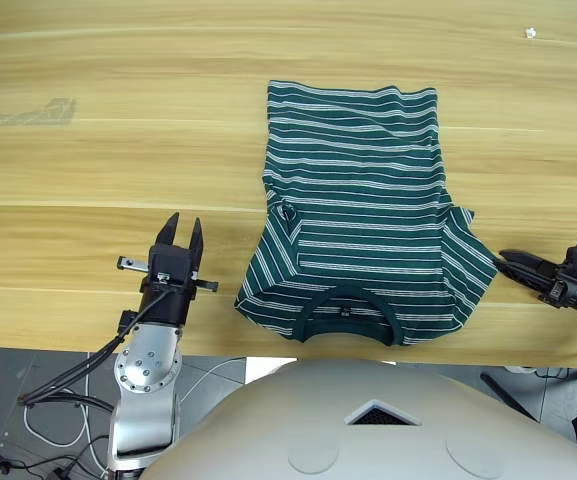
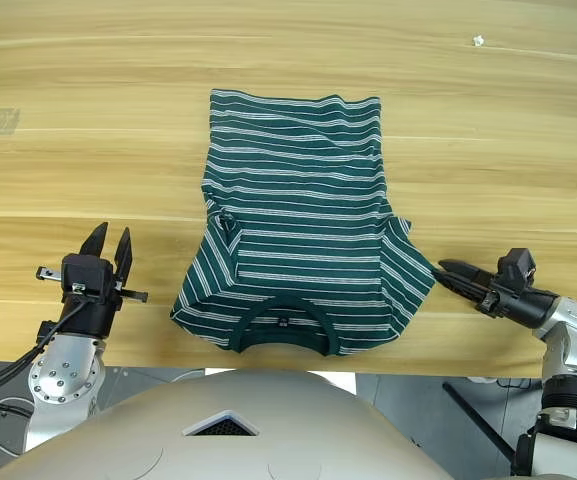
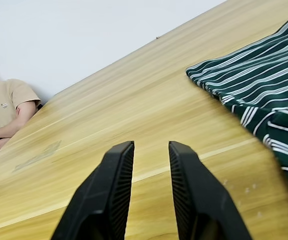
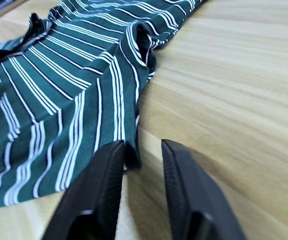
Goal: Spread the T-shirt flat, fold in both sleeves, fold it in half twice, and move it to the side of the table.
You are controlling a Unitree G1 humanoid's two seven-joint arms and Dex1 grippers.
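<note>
**T-shirt down, both my hands open**

The wooden table (image 1: 88, 200) carries the green striped T-shirt (image 1: 358, 200), with its collar at the near edge and its hem toward the far edge. My left hand (image 1: 185, 222) hovers open at the near edge, apart from the T-shirt. My right hand (image 2: 442, 266) is open, its fingers either side of the sleeve's edge.
</note>
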